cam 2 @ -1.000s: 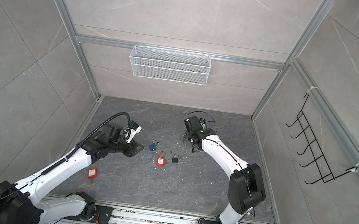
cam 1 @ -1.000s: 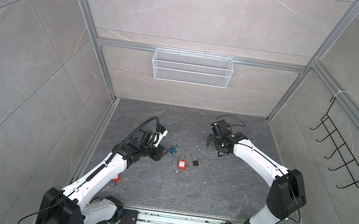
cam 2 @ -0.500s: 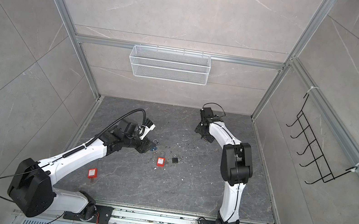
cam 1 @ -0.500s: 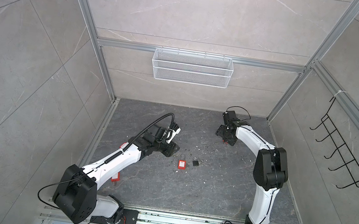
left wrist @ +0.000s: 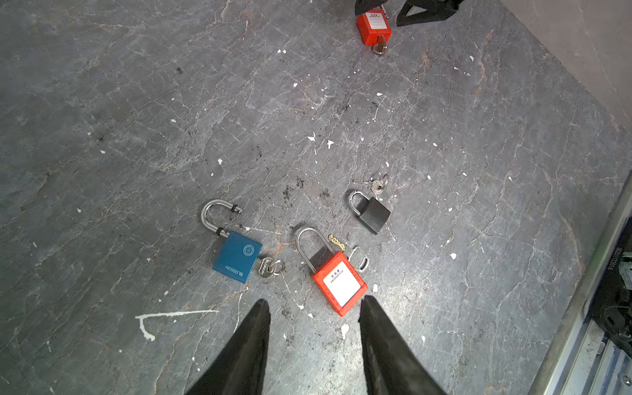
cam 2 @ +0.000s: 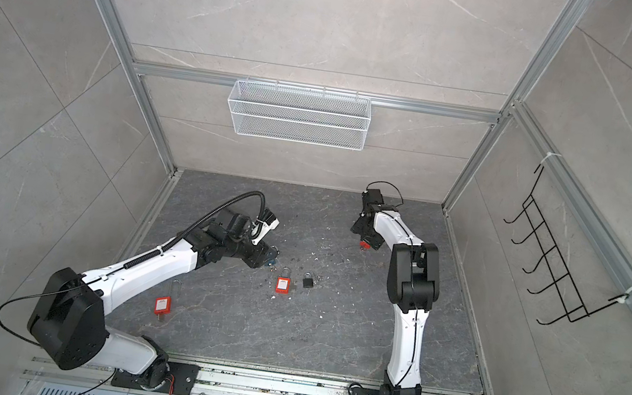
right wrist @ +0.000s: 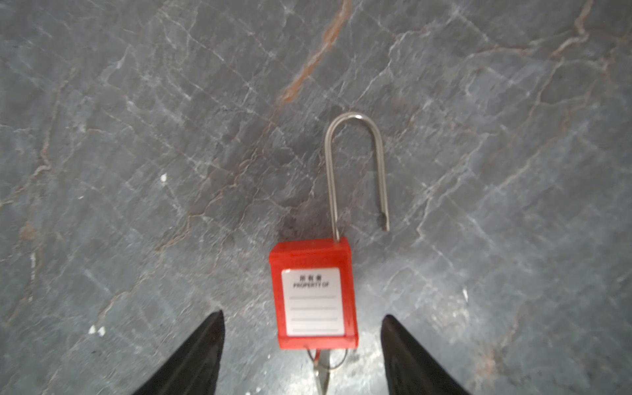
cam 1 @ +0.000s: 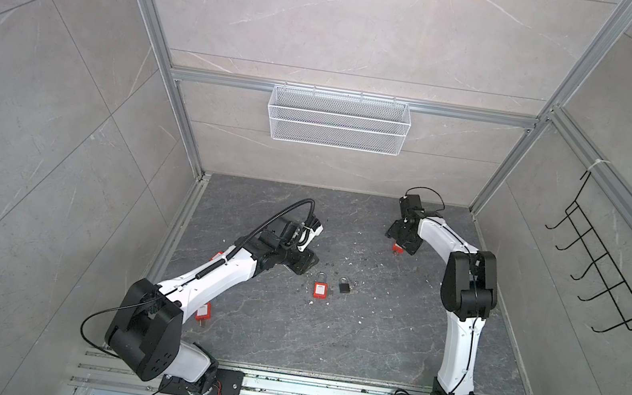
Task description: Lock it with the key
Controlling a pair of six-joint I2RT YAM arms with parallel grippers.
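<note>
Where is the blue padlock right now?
On the floor left of centre, just ahead of the open left gripper: the left wrist view shows the blue padlock lying flat beside a red padlock, shackle open.

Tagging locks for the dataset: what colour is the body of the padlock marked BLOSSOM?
Blue: the square BLOSSOM padlock body shows best in the left wrist view.
</note>
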